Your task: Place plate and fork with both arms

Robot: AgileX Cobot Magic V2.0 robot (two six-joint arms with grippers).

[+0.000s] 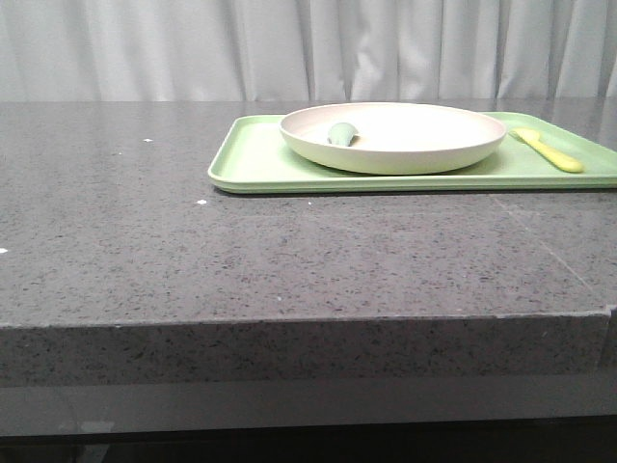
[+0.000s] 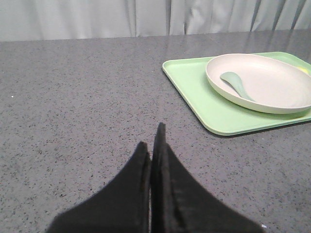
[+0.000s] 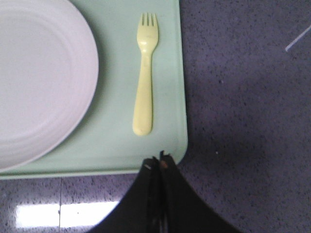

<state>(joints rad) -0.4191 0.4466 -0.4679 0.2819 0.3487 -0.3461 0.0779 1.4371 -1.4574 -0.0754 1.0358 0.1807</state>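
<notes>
The cream plate (image 1: 395, 135) sits on a light-green tray (image 1: 260, 164) at the back right of the grey table. It also shows in the left wrist view (image 2: 265, 82) and the right wrist view (image 3: 34, 77). The pale-yellow fork (image 1: 549, 149) lies on the tray to the right of the plate, and it shows in the right wrist view (image 3: 144, 73). My left gripper (image 2: 153, 141) is shut and empty above bare table, left of the tray (image 2: 194, 92). My right gripper (image 3: 159, 162) is shut and empty at the tray's near right corner (image 3: 175, 145), short of the fork's handle. Neither gripper shows in the front view.
A dull grey-green rounded utensil piece (image 1: 341, 133) lies inside the plate, seen also in the left wrist view (image 2: 235, 85). The table's front edge (image 1: 308, 323) runs across the front view. A white curtain (image 1: 289, 48) hangs behind the table.
</notes>
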